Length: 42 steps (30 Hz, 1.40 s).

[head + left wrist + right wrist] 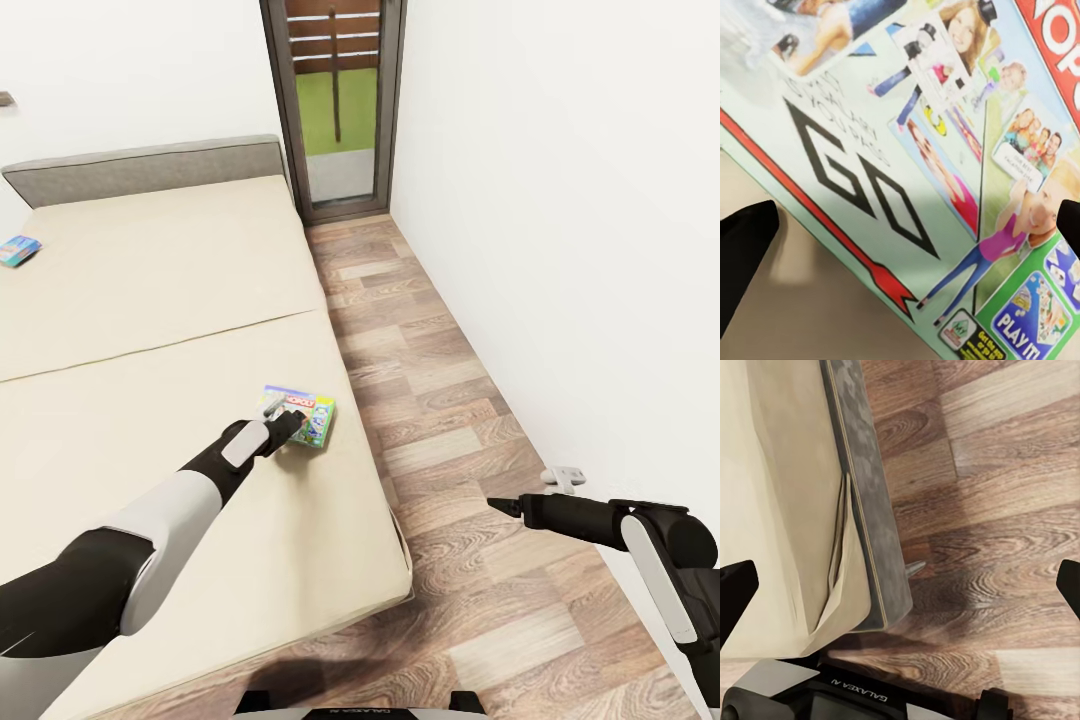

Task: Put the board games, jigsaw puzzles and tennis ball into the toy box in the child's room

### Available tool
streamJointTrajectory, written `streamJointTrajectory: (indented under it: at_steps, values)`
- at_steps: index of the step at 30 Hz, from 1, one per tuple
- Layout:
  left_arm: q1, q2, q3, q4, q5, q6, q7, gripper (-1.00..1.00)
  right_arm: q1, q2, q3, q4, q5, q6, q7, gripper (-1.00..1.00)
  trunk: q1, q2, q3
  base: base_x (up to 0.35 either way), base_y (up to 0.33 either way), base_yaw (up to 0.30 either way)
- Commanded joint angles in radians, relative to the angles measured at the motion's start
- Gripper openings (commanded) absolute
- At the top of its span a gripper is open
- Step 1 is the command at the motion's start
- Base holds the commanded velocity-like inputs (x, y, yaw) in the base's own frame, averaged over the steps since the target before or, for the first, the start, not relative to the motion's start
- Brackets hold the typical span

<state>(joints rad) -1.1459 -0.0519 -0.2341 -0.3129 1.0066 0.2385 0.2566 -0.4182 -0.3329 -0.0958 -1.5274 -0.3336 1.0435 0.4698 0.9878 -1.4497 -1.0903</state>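
The left gripper (pixel 290 422) hangs right over a board game (pixel 300 414) near the bed (pixel 150 300) edge, fingers (pixel 742 251) spread wide, not gripping. A second game (pixel 18 250) lies well apart beside the headboard (pixel 140 168). The right gripper (pixel 497 505) hovers over wood floor (pixel 450 420), fingers (pixel 735 600) also spread, near the wall (pixel 560 200).

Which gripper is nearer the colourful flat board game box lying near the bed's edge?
Left. The left gripper is right at the colourful flat board game box on the beige bed, open over its lid. The right gripper hangs over the wood-plank floor, off the bed.
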Motion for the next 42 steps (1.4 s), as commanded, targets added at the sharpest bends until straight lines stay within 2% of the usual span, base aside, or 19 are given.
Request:
streamJointTrajectory:
  at_steps: [1, 18, 31, 42]
  values:
    - [0.000, 0.002, -0.008, -0.002, 0.004, 0.000, 0.005, 1.00, -0.001, 0.000, -0.001, -0.001, 0.008, 0.004, 0.010, 1.00, 0.037, 0.000, -0.001, 0.000, 0.000, 0.000]
    - [-0.002, 0.005, -0.010, -0.002, 0.000, 0.001, 0.006, 1.00, -0.001, 0.000, -0.001, -0.002, 0.008, 0.004, 0.010, 1.00, 0.037, 0.000, -0.001, 0.000, 0.000, -0.008]
    - [-0.003, 0.006, -0.009, -0.002, 0.000, 0.000, 0.007, 1.00, 0.000, 0.000, -0.001, -0.003, 0.008, 0.004, 0.010, 1.00, 0.037, 0.000, -0.001, 0.000, 0.000, -0.174]
    - [0.010, 0.007, -0.007, -0.003, 0.001, -0.001, 0.007, 1.00, 0.001, 0.000, -0.001, -0.003, 0.008, 0.004, 0.010, 1.00, 0.037, 0.000, -0.001, 0.000, 0.000, -0.054]
